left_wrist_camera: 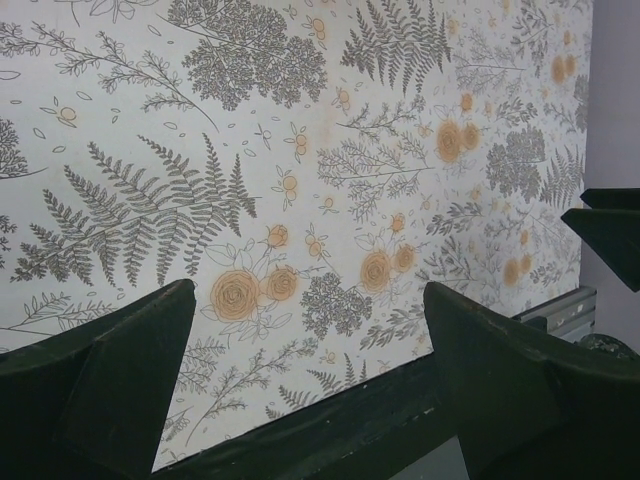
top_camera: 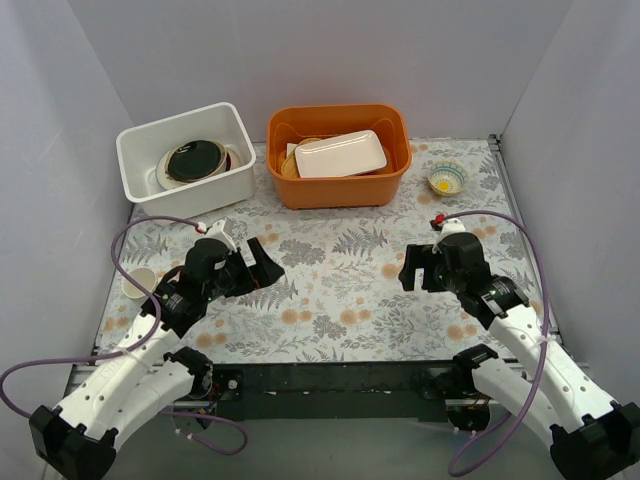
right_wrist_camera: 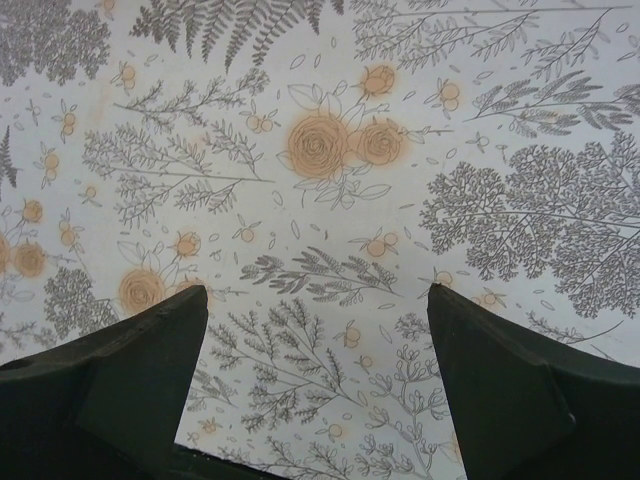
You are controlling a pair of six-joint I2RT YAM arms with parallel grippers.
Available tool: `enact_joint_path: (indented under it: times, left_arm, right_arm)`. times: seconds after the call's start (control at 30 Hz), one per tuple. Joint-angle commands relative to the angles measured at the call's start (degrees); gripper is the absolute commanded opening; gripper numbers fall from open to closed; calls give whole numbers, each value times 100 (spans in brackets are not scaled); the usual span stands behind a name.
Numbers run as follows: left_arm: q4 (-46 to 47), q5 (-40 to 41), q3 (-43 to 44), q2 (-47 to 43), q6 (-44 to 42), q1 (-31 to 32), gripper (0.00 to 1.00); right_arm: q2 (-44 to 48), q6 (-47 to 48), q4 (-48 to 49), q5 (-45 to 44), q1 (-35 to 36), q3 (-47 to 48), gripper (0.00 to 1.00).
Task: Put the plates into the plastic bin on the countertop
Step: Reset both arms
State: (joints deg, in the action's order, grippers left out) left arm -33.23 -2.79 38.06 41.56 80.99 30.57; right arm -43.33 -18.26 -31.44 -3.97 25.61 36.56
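Clerk: Item one, nearest: left gripper (left_wrist_camera: 307, 300), fingers spread wide, holding nothing, hovering over the countertop (top_camera: 330, 275). Item two: right gripper (right_wrist_camera: 318, 295), likewise spread and empty.

Checker: And the task's ware?

Clerk: Plates (top_camera: 195, 160), a stack topped by a dark one, inside the plastic bin (top_camera: 190, 192), far left. More round edges show in the orange tub (top_camera: 340, 190), beneath the white rectangular dish (top_camera: 340, 153). Small bowl (top_camera: 447, 179), far right, apart.

Checker: Hazards?

Clerk: Likely, the dish rides on whatever is pulled from under it and tips out. The tub wall crowds a rim grasp. A thin pinch on glazed ware may slip, dropping a plate onto those already stacked.
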Motion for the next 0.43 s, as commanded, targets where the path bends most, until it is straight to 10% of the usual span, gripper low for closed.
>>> enact_joint_path:
  times: [0.0, 0.4]
  left_arm:
    - [256, 374, 236, 325, -294, 28, 98]
    - [817, 982, 1028, 2215, -1436, -182, 98]
  right_arm:
    - [-262, -90, 937, -675, -12, -78, 98]
    - [-150, 1088, 3801, -1940, -21, -1211, 98]
